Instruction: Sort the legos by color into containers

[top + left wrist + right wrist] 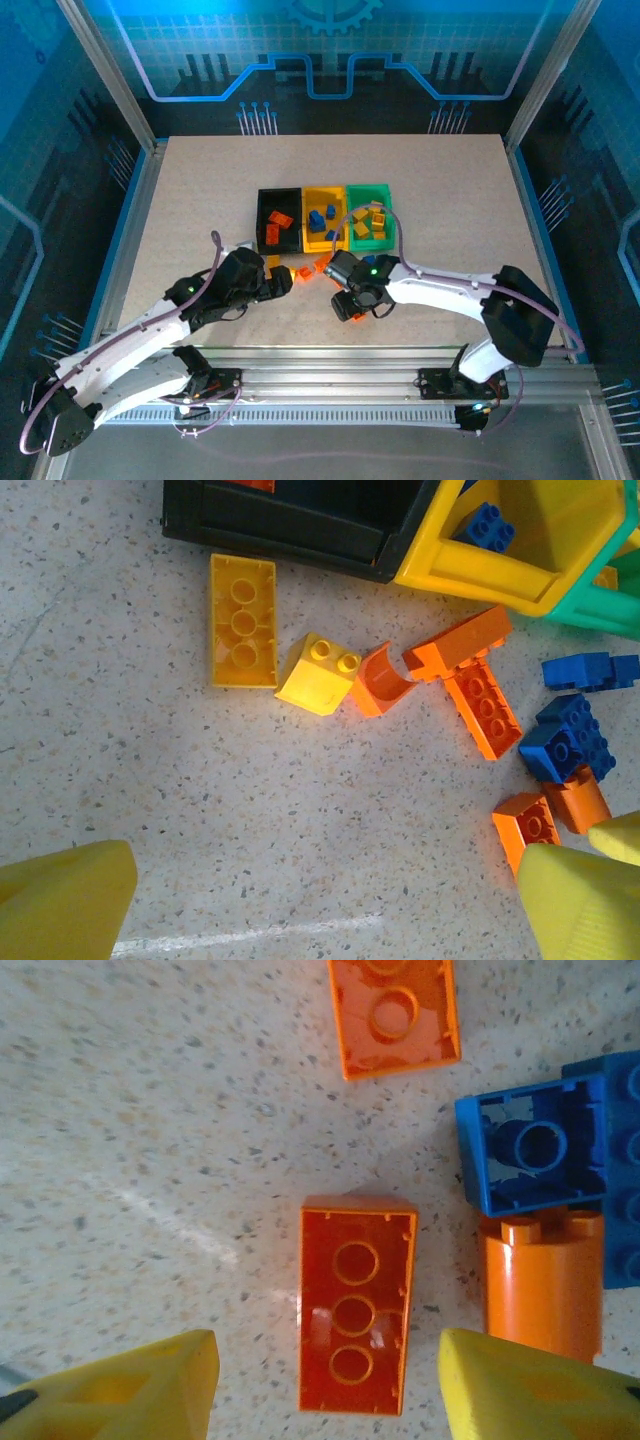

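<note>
The black bin, yellow bin and green bin stand side by side, each with bricks inside. Loose legos lie in front of them: a yellow upside-down brick, a small yellow brick, orange bricks and blue bricks. My left gripper is open over bare table just short of this pile. My right gripper is open, straddling an upside-down orange brick that lies on the table with a gap on each side.
Near the right gripper lie another upside-down orange brick, a blue upside-down brick and an orange cylinder piece. The two grippers are close together in front of the bins. A metal rail runs along the table's near edge.
</note>
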Controlling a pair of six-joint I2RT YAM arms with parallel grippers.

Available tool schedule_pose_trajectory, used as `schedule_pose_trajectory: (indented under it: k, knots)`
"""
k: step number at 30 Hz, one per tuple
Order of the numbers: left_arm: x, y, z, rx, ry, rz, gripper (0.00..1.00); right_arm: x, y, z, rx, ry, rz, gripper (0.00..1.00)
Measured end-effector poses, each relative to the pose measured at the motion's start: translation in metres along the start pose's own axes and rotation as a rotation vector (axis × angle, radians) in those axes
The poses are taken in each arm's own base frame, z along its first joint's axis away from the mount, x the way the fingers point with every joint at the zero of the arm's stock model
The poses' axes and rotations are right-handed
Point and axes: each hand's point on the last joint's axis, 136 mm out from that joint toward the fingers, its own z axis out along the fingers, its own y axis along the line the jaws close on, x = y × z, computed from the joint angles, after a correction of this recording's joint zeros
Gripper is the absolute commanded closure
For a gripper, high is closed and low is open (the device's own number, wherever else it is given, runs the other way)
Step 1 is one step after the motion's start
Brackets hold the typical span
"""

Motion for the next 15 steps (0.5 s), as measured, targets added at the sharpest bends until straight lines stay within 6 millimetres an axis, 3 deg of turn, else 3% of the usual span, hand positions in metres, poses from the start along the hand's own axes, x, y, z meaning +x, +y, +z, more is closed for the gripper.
schedule_pose_trajectory:
  k: [8, 15]
  knots:
    - [0.002, 0.006, -0.001, -0.009, 0.000, -0.016, 0.01, 0.007, -0.008, 0.025, 0.078, 0.065, -0.009, 0.44]
    - [0.002, 0.010, -0.002, -0.011, -0.006, -0.030, 0.01, 0.004, -0.005, 0.033, 0.098, 0.070, -0.020, 0.67]
